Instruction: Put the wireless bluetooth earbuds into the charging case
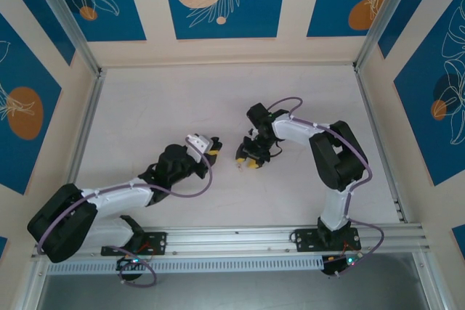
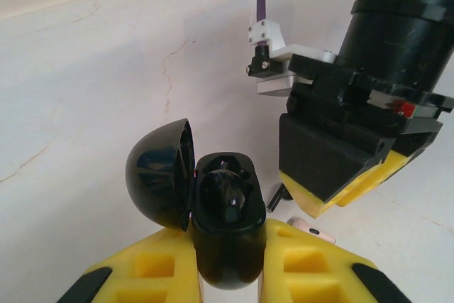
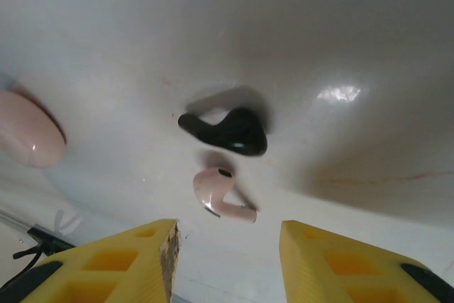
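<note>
L fingers (image 2: 152,267) pinch the open black charging case (image 2: 227,204), lid swung left. R fingers (image 3: 333,253) are spread above 1 black earbud (image 3: 230,133) + 1 pink earbud (image 3: 220,193) on the table (image 3: 355,47).

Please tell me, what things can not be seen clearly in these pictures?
1. Left wrist view: the black case is dark and glossy inside, so its slots cannot be read.
2. Right wrist view: the pink rounded object is cut off by the left edge.
3. Top view: the black earbud and pink earbud are too small to find.
</note>
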Robot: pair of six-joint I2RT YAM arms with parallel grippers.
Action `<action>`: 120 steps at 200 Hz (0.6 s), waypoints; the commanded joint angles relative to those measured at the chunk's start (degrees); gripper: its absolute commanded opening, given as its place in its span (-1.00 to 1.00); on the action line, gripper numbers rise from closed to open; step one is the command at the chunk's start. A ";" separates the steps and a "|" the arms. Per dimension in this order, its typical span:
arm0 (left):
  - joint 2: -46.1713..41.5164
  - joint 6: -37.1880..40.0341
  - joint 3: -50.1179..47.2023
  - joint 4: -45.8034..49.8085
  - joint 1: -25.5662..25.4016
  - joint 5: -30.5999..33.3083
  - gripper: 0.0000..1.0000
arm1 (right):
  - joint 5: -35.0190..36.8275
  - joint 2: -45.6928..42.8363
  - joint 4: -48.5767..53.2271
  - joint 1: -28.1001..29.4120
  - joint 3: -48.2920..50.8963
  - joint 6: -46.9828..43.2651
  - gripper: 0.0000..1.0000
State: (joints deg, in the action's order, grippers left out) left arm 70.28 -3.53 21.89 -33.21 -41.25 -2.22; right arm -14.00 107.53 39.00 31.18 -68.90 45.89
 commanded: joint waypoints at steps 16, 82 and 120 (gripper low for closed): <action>-1.94 -0.16 -0.88 1.29 0.94 1.03 -0.62 | 0.33 2.97 -1.05 0.20 -3.39 1.04 -0.17; -3.25 0.67 -0.80 2.70 1.26 1.32 -0.62 | 1.59 6.79 -4.08 -0.64 -6.40 0.98 -0.21; -3.86 1.16 -0.62 3.76 1.27 1.41 -0.62 | 2.66 9.61 -2.47 -0.77 -10.93 -1.42 -0.22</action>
State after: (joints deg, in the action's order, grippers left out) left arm 67.92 -3.25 21.63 -30.48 -40.71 -1.37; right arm -12.36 114.96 36.29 30.72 -76.64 46.30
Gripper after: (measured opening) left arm 0.193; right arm 0.391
